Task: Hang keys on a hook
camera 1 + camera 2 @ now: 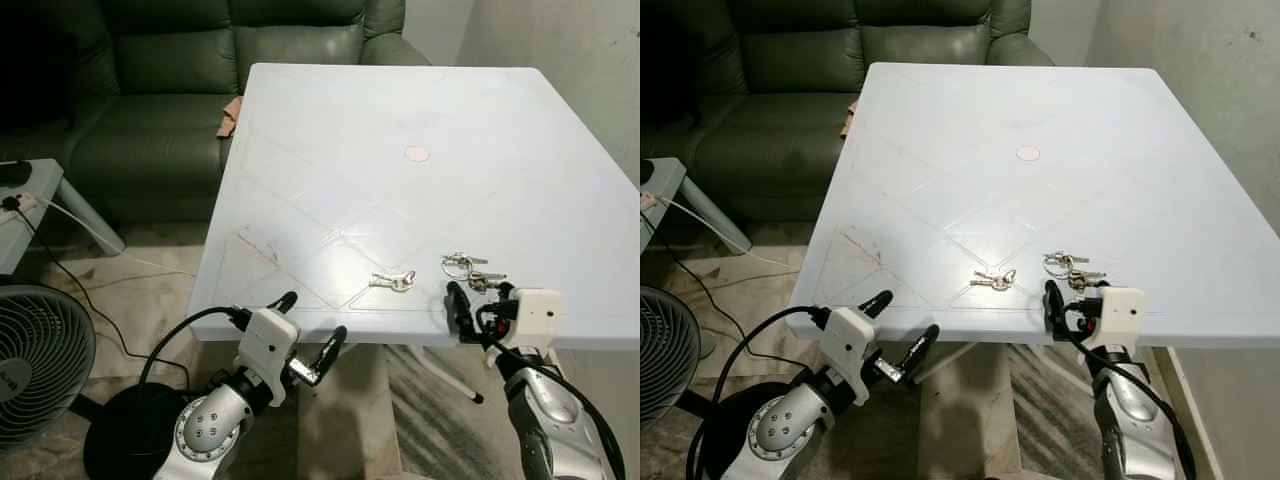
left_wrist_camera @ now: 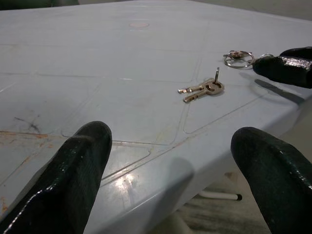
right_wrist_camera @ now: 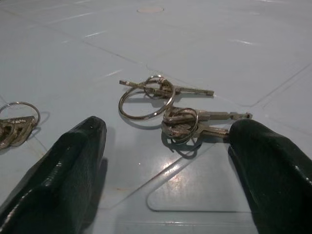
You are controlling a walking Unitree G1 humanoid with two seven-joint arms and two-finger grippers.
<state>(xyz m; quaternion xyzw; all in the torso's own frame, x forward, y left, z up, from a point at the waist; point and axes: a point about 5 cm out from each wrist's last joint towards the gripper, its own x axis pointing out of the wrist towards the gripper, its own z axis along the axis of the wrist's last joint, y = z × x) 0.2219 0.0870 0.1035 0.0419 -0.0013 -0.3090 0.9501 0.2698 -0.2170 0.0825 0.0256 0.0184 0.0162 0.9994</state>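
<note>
Two bunches of silver keys lie near the front edge of the white table (image 1: 400, 100). The larger bunch (image 1: 470, 270), with several rings, lies right in front of my right gripper (image 1: 480, 298), which is open at table height with the keys (image 3: 165, 105) just beyond its fingertips. A smaller pair of keys (image 1: 392, 281) on one ring lies to the left of it. My left gripper (image 1: 312, 318) is open just above and in front of the table edge, pointing towards the small keys (image 2: 202, 88), with nothing between its fingers.
A dark green sofa (image 1: 200, 80) stands behind the table on the left. A fan (image 1: 35, 360) and a low side table (image 1: 30, 190) with a cable are on the left floor. A wall (image 1: 580, 60) runs along the table's right side.
</note>
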